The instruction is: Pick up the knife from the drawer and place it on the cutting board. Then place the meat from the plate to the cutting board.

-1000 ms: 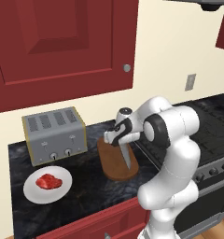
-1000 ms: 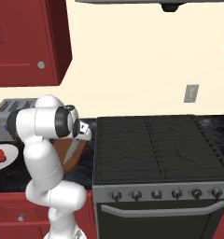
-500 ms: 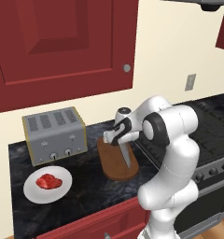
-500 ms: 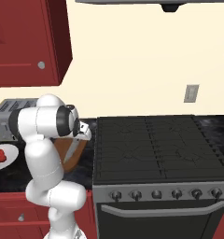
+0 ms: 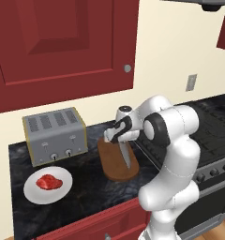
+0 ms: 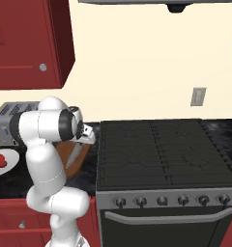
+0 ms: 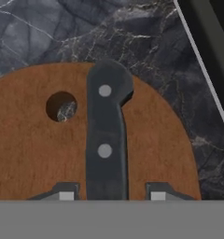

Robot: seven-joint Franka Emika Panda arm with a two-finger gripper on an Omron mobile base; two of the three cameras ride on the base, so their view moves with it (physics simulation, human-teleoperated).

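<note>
The knife (image 5: pixel 126 154) lies flat on the brown cutting board (image 5: pixel 112 164), with its black handle (image 7: pixel 106 140) at the board's far end beside the round hole. My gripper (image 5: pixel 116 136) hovers low over that handle. In the hand view my gripper (image 7: pixel 111 193) is open: its fingertips (image 7: pixel 65 192) stand on either side of the handle with a gap on each side. The red meat (image 5: pixel 48 182) sits on the white plate (image 5: pixel 32 194), left of the board near the counter's front. From the right base I see the board (image 6: pixel 69 157) and the plate (image 6: pixel 7 161). A dark-red drawer front (image 5: pixel 93 222) sits below the counter.
A steel toaster (image 5: pixel 56 136) stands behind the plate against the wall. The black stove (image 5: pixel 210 124) begins just right of the board, and its edge (image 7: pixel 202 60) shows in the hand view. Red wall cabinets (image 5: pixel 63 42) hang overhead. The counter is dark marble (image 5: pixel 86 187).
The jaws have spread apart and let go of the knife handle, leaving the knife resting on the board. The arm has hardly moved.
</note>
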